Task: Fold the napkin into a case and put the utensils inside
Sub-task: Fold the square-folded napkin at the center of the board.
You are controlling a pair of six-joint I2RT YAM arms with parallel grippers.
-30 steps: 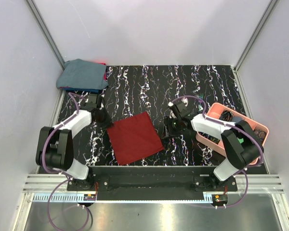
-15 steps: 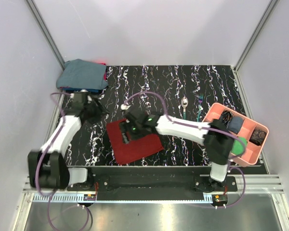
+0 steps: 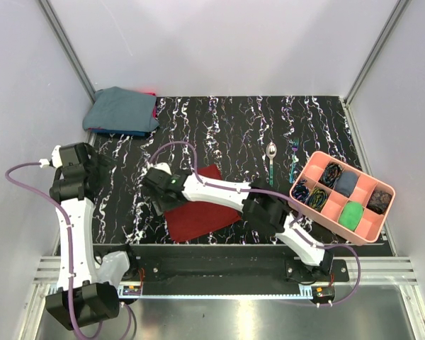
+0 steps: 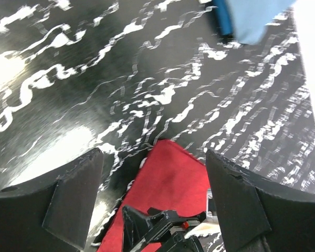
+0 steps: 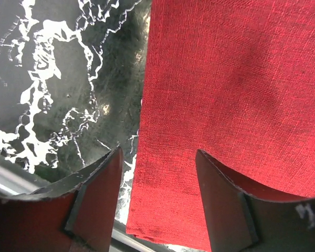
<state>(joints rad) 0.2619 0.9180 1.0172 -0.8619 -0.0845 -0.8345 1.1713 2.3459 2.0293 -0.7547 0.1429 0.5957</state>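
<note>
Two claws are open at this moment, and neither one holds anything. The right claw [image 5: 158, 157] hangs low over the napkin [image 3: 198, 221], at the cloth's left edge near its front corner. One finger is above the bare counter [image 3: 219, 120] and the other finger is above the red fabric, so the edge runs between them. Whether the fingertips touch the cloth, I cannot tell. The napkin lies flat in a single layer on the front middle of the counter, a little turned, and the right arm crosses over its far part. The left claw [image 4: 153, 157] is raised at the left side of the counter, its fingers wide apart, and it looks down toward the far left corner of the napkin, well apart from it. The spoon [image 3: 270, 159] and the teal-handled piece [image 3: 294, 159] lie side by side on the counter, right of the napkin and just beside the pink tray [image 3: 355, 171]. The blue-grey cloth [image 3: 120, 110] sits at the far left corner.
</note>
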